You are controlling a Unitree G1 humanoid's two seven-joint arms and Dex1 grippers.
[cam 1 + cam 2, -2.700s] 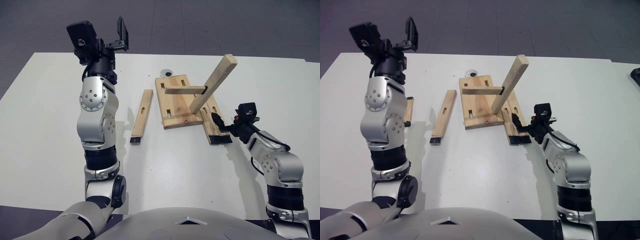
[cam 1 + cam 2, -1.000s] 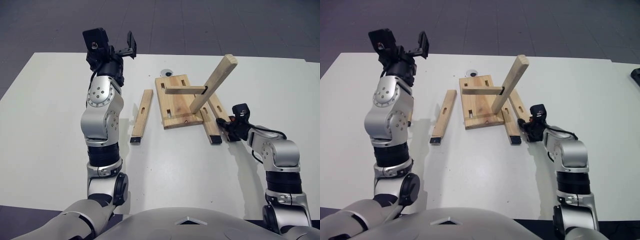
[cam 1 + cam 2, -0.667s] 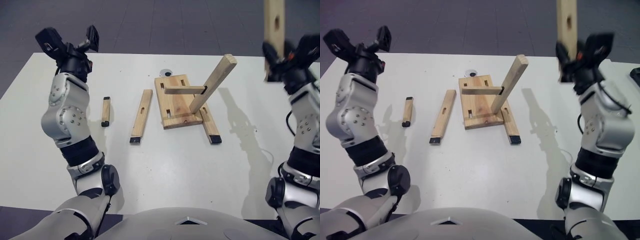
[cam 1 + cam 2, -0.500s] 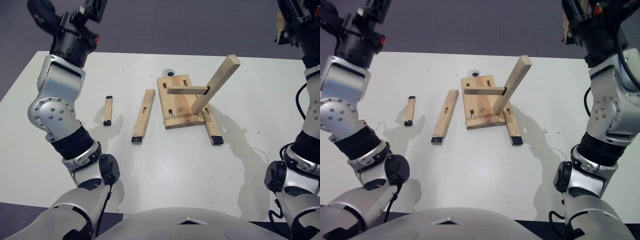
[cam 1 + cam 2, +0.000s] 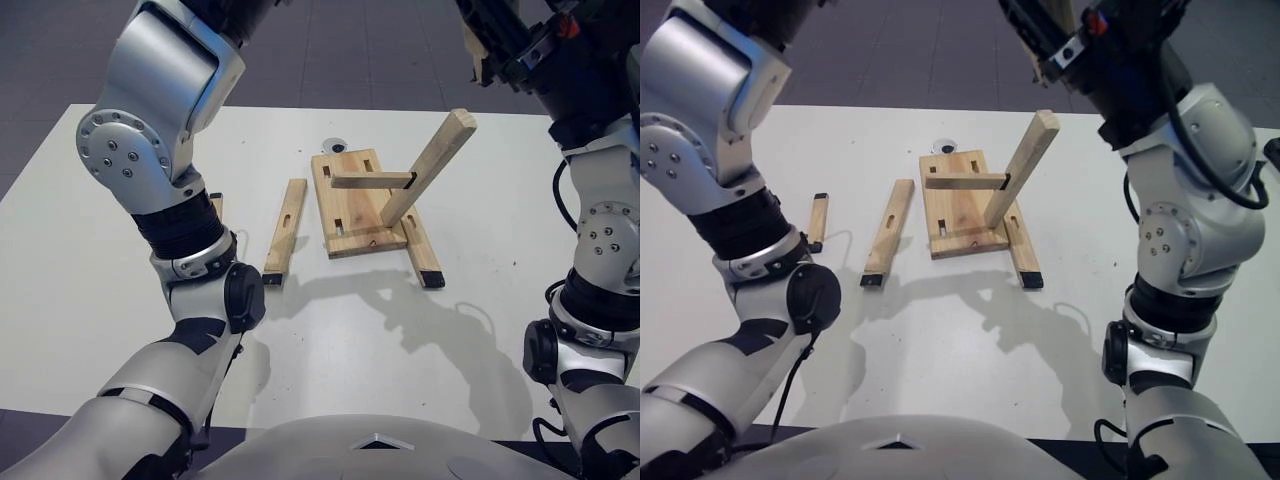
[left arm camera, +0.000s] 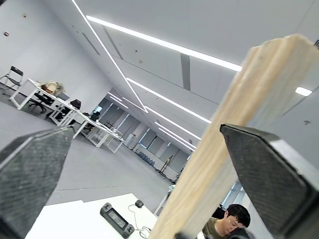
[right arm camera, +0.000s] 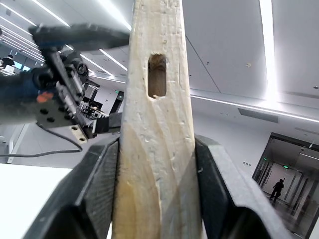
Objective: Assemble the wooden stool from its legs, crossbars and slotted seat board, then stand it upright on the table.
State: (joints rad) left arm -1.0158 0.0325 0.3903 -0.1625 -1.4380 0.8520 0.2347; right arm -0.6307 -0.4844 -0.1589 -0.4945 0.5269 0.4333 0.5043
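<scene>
You are early in the build, and most of the joinery is left to do. The slotted seat board (image 5: 350, 240) lies flat in the middle of the table (image 5: 330, 340) with one leaning leg (image 5: 430, 165) set into it, tilting up and away to the right. One crossbar (image 5: 365, 181) is plugged into the side of that leg and juts out to the left over the board. That looks like the only joint made so far. Your right gripper (image 7: 157, 191) is up high above the far right of the table, clamped tight on a raised leg (image 7: 158, 124) whose slot faces the wrist camera. Your left gripper (image 6: 145, 132) is up there as well, its fingers spread wide on either side of that same piece. I cannot tell whether either finger touches the wood. Two loose parts wait beside the board: a right-hand leg (image 5: 424, 255) lying flat against the board's right edge, and a left-hand leg (image 5: 285, 225) lying just to its left. A short crossbar (image 5: 817, 220) rests farther left, near your left arm. By my reading you have three legs and at least that one crossbar to seat. After that you need to turn the stool over and stand it on its feet.
</scene>
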